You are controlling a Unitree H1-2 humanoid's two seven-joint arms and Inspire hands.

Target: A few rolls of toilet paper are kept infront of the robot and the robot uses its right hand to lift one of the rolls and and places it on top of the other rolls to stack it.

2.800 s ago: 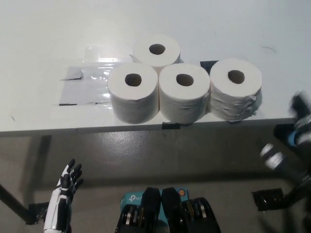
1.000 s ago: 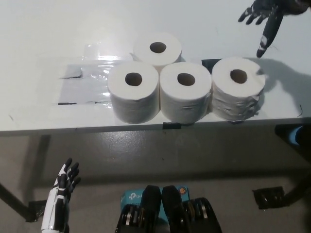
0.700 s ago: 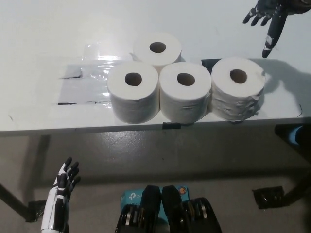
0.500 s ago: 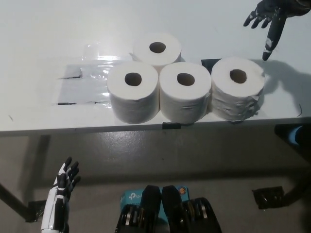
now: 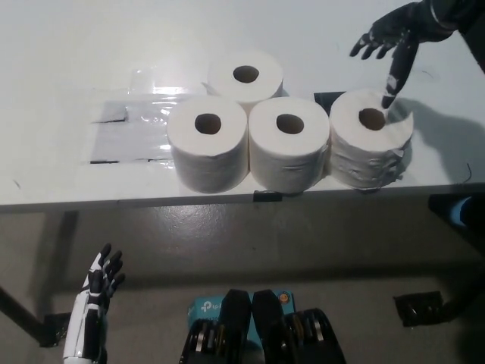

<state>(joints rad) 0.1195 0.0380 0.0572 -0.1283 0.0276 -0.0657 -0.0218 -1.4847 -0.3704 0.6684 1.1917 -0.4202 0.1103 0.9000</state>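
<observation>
Above the table, the right hand hangs with fingers spread, holding nothing, one fingertip pointing down over the right roll; that roll touches the middle roll, which touches the left roll; a back roll sits behind them; the left hand rests low at the left, fingers apart.

Bright, even light is washing out the white table. Glare is glinting off the clear tape at the left. My right hand is casting a soft shadow toward the right edge. The floor below is looking dimmer.
</observation>
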